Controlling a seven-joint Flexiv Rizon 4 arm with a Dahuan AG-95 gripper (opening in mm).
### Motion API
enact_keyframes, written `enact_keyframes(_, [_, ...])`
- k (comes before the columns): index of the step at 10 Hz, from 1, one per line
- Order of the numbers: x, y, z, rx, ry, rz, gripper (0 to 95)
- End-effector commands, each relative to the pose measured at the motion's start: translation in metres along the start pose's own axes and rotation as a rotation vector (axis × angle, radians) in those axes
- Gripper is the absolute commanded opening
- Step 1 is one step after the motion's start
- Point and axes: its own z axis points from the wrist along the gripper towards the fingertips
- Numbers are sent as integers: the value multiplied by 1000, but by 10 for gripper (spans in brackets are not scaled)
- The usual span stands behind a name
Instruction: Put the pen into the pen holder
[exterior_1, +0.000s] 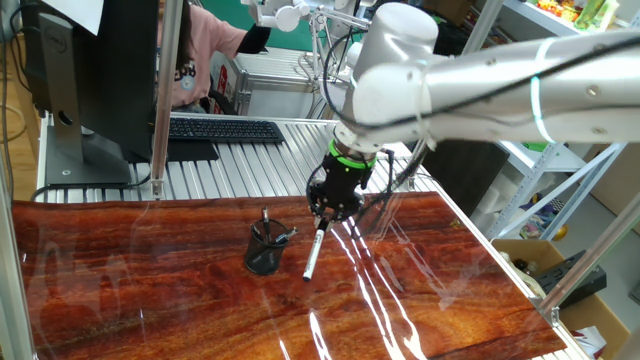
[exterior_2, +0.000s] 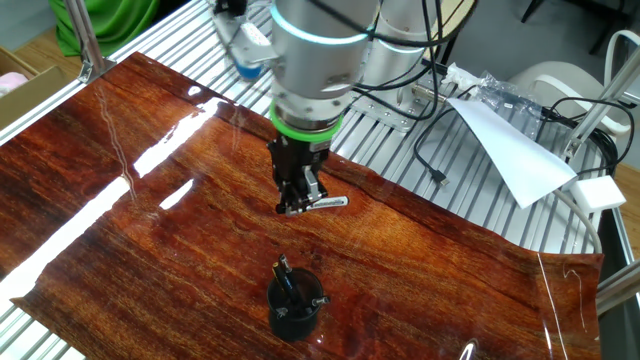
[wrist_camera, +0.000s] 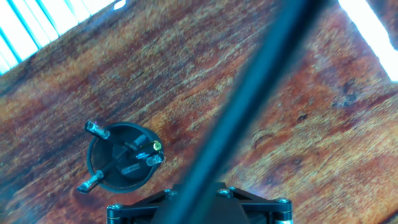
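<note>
My gripper (exterior_1: 333, 208) is shut on the pen (exterior_1: 314, 253), a slim pen with a black and silvery-white barrel that slants down from the jaws towards the reddish wood tabletop (exterior_1: 150, 290). From the other side, the pen's silvery part (exterior_2: 328, 203) sticks out beside the gripper (exterior_2: 297, 200). In the hand view a cable (wrist_camera: 249, 93) is a blurred dark bar running diagonally across the picture. The pen holder (exterior_1: 265, 248), a small black mesh cup, stands upright just left of the pen and apart from it. It is also in the other fixed view (exterior_2: 295, 303) and the hand view (wrist_camera: 120, 157).
Short dark pens (wrist_camera: 134, 163) stand in the cup. Behind the table are a black keyboard (exterior_1: 225, 128), a monitor (exterior_1: 90, 70) and a person in pink (exterior_1: 200, 45). Cables (exterior_2: 435, 160) and a white sheet (exterior_2: 510, 150) lie on the metal slats.
</note>
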Motion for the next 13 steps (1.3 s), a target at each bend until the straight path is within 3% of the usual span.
enact_keyframes(1, [0, 1, 0, 5, 7, 2, 0])
enact_keyframes(5, [0, 1, 0, -2, 22, -4, 0])
enact_keyframes(8, [-1, 2, 0, -17, 50, 3, 0])
enact_keyframes(13, [-2, 2, 1, 19, 95, 48, 0])
